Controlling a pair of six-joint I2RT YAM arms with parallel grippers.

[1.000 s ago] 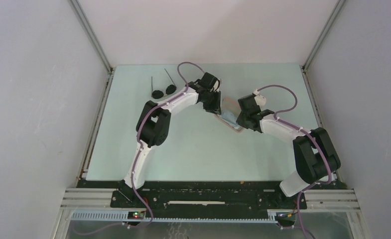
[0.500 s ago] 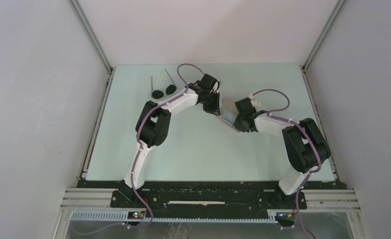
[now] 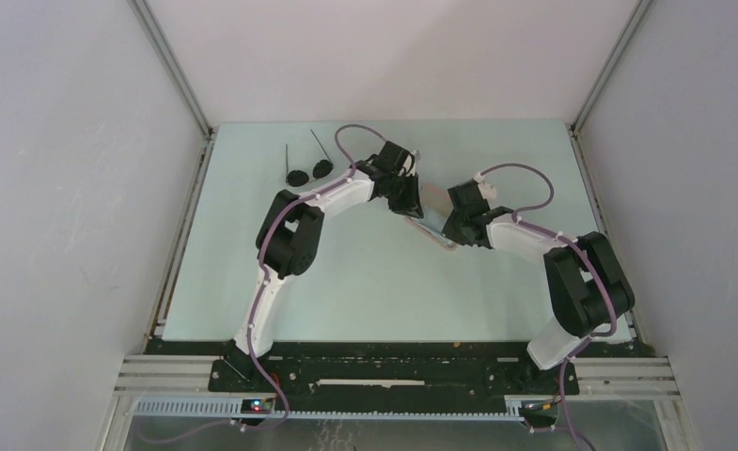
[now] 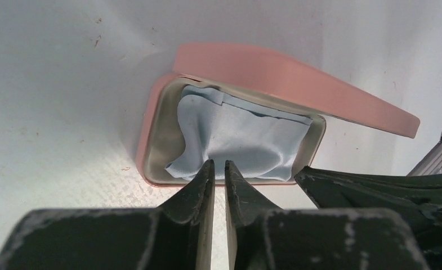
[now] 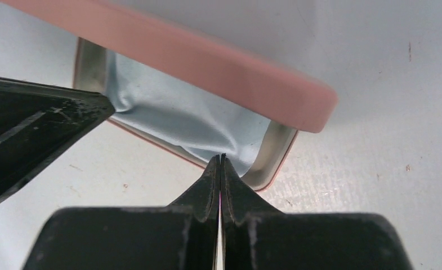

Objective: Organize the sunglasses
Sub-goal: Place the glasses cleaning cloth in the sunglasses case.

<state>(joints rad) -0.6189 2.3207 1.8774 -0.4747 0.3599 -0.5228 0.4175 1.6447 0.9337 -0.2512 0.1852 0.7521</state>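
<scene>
The left hand (image 4: 219, 163) has its fingers drawn almost together, only a thin slit between them, and the tips nip the near edge of a light blue cloth (image 4: 246, 132). The right hand (image 5: 221, 157) is pressed tight, its tips pinching the same cloth further right along the same edge, just over the metal rim. The cloth puckers toward both pinches. It lies inside a pink case (image 4: 148, 140) whose lid (image 4: 297, 79) stands ajar (hinged along the far side in the left wrist view). The case sits on the pale worktop (image 3: 346, 282) between the two arms. The sunglasses (image 3: 308, 171) lie well apart from it, toward the far left corner, with their thin arms pointing away from the robot.
</scene>
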